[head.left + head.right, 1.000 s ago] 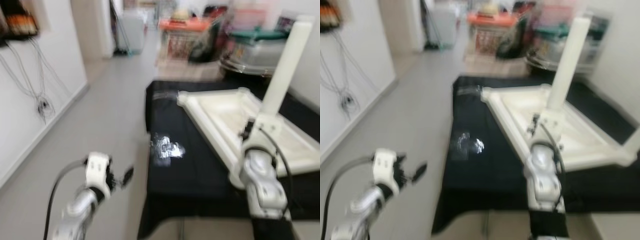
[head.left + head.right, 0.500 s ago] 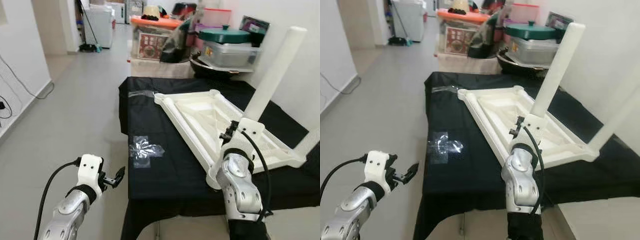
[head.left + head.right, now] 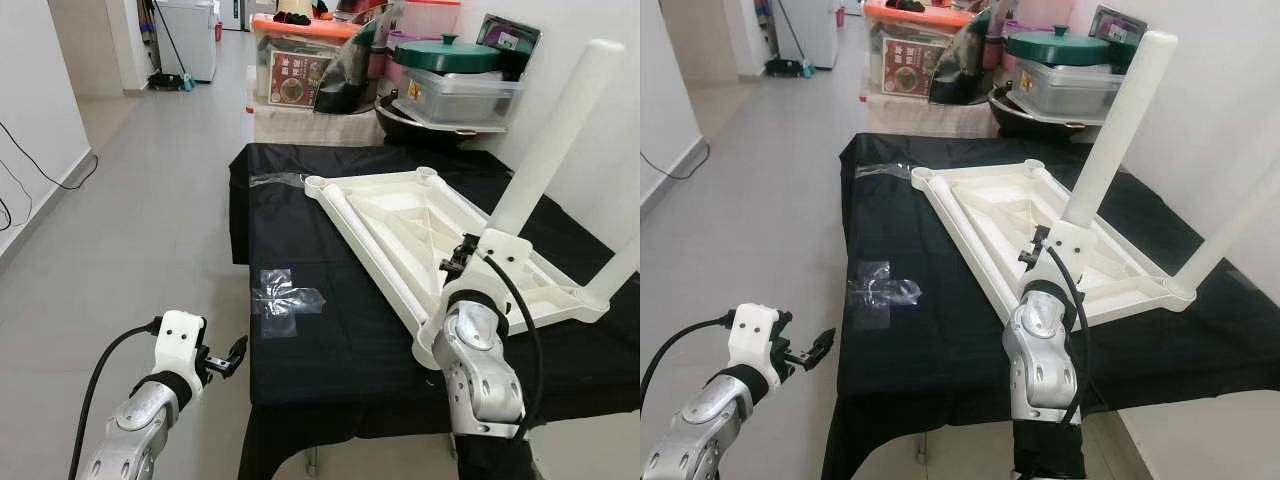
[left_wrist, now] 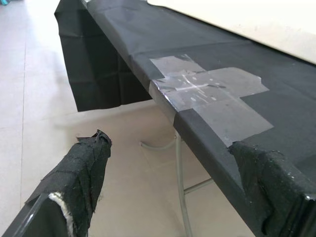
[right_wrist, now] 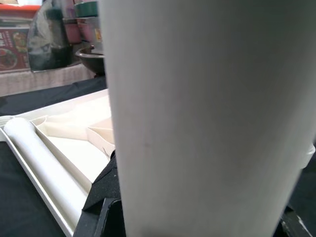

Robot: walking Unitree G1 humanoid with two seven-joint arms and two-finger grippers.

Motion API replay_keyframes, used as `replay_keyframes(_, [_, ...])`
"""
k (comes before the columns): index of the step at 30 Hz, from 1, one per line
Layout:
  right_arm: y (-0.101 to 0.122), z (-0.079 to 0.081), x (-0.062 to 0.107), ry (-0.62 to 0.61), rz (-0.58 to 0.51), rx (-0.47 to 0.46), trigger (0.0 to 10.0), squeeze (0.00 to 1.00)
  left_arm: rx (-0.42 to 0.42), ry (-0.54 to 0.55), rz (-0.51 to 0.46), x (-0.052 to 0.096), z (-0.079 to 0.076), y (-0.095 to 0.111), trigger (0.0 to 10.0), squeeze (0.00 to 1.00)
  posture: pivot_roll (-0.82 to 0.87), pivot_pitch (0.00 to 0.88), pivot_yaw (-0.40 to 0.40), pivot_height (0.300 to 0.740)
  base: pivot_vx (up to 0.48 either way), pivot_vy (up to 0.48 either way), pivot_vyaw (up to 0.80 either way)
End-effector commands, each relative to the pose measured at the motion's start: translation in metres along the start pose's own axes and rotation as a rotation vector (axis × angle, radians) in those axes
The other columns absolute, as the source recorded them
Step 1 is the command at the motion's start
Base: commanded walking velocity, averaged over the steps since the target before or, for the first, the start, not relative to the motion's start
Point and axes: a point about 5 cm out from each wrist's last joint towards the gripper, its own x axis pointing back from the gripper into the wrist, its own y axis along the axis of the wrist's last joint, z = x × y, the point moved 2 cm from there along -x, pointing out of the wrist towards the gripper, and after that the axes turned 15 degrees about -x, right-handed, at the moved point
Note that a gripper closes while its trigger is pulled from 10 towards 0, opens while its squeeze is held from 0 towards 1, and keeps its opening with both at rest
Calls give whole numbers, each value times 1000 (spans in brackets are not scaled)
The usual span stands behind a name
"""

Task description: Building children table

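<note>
**White leg held upright over upturned tabletop on black bench**

Upturned tabletop [image 3: 430, 240], white moulded plastic, ribbed underside up, lying on the bench [image 3: 330, 330] under a matt black cloth. Round sockets at the far corners; one leg already standing at the near right corner [image 3: 620, 275], cut off by the frame edge in the left eye view, seen longer in the right eye view.

Second leg [image 3: 555, 135], a smooth white cylinder with a rounded top, held tilted in the right gripper [image 3: 478, 250] above the near edge of the tabletop. Right gripper closed on the leg's lower end; fingers mostly hidden behind the white wrist housing in the head views. Lower tip of the leg hidden too, so contact with the tabletop cannot be told. In the right wrist view, leg very close and blurred, plain off-white, with black pads [image 5: 101, 192] against its base and the tabletop's ribs and a rounded rail behind.

Left gripper [image 3: 232, 355] off the bench's near left corner, above the grey tiled floor [image 3: 120, 230], holding nothing. Fingers [image 4: 81, 168] spread apart in the left wrist view, wrapped in coarse black fabric, frayed at the tips. Between them, a crinkled cross of clear tape [image 4: 207, 94] on the cloth near the bench edge, glossy against the matt black; a thin metal bench leg underneath.

Beyond the bench, lidded plastic boxes [image 3: 455, 75] and a dark bowl [image 3: 420, 125], partly overlapping one another.
</note>
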Motion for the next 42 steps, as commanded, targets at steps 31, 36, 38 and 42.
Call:
replay_keyframes(31, [59,23,6,322,-118,-34,10000,1000,-29,-6,14,-2,3,-4,10000,0,-13,0,-54,740,0,0,0])
replay_keyframes(36, [68,23,0,406,-121,7,10000,1000,-29,-9,14,-2,2,-4,10000,0,-24,0,-50,740,0,0,0])
replay_keyframes(38, [70,20,-13,485,-76,63,10000,1000,-28,-13,14,-2,1,-4,10000,0,-25,0,-50,740,0,0,0])
replay_keyframes(42, [73,5,-43,598,33,75,10000,0,-29,-16,14,-3,1,-4,10000,0,-23,0,-52,740,0,0,0])
